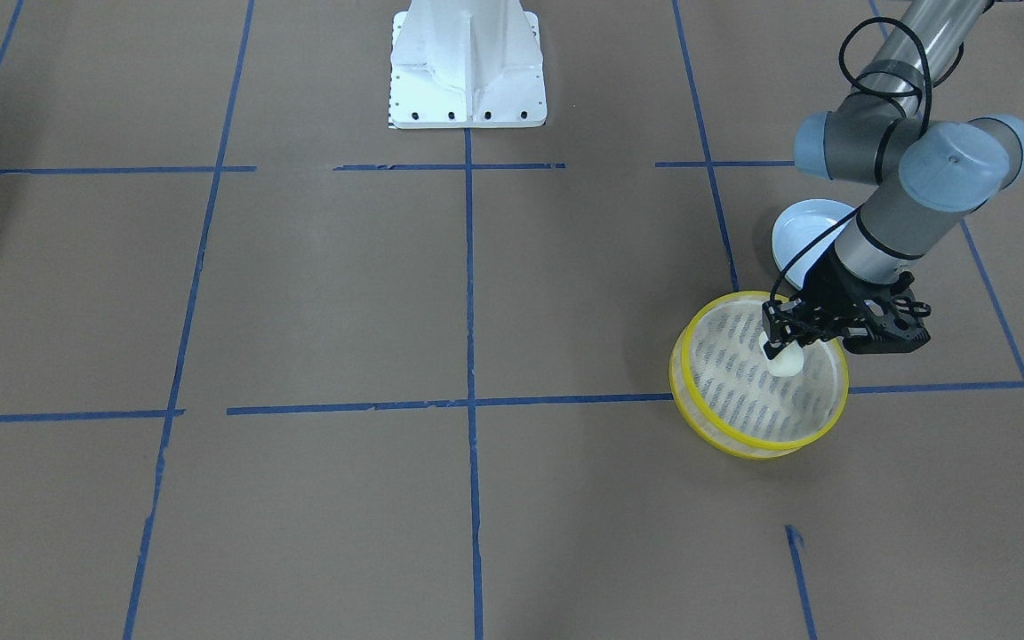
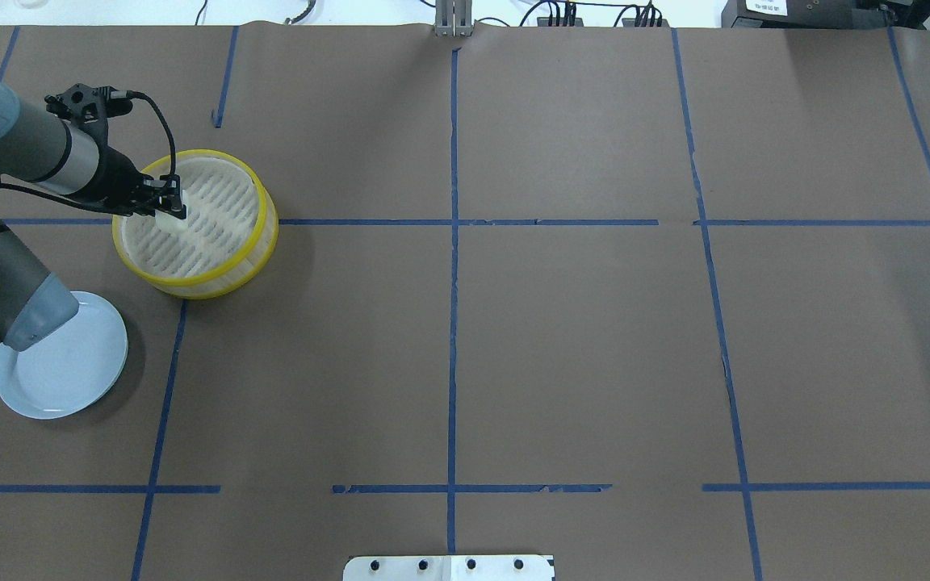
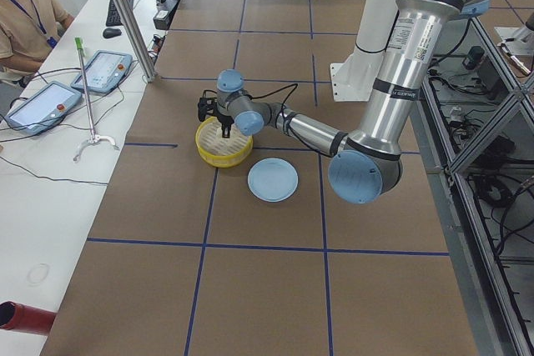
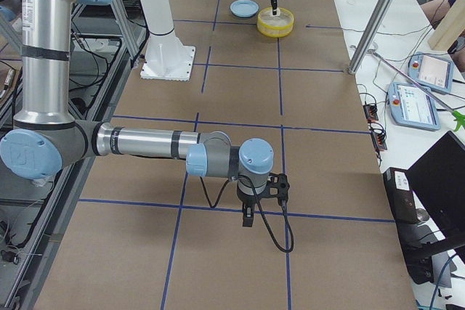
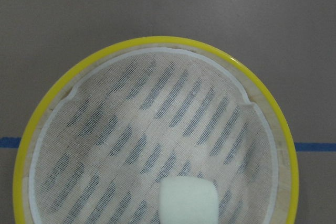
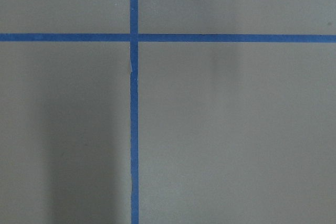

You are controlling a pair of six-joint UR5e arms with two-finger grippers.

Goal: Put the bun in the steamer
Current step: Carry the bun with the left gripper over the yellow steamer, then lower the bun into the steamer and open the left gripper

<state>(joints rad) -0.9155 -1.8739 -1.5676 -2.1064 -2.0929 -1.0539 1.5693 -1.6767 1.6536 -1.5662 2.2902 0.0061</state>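
**Bun at drop point in steamer**

Left end effector (image 1: 779, 347) is opening on the bun (image 1: 786, 361), releasing it inside the steamer (image 1: 730, 387) rim, off-centre toward the blue plate (image 1: 801, 233). Can't tell if the bun touches the steamer floor; it looks close. Step in hand: placement. Next move probably needs opening the fingers further, then a straight lift clear of the rim. Right end effector (image 4: 247, 217) is well apart from the steamer; can't tell its grip state.

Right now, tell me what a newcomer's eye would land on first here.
The bright yellow-rimmed steamer on the robot's left side draws the eye first, with the left tool releasing the white bun inside its rim. Just beside it lies a pale blue plate.
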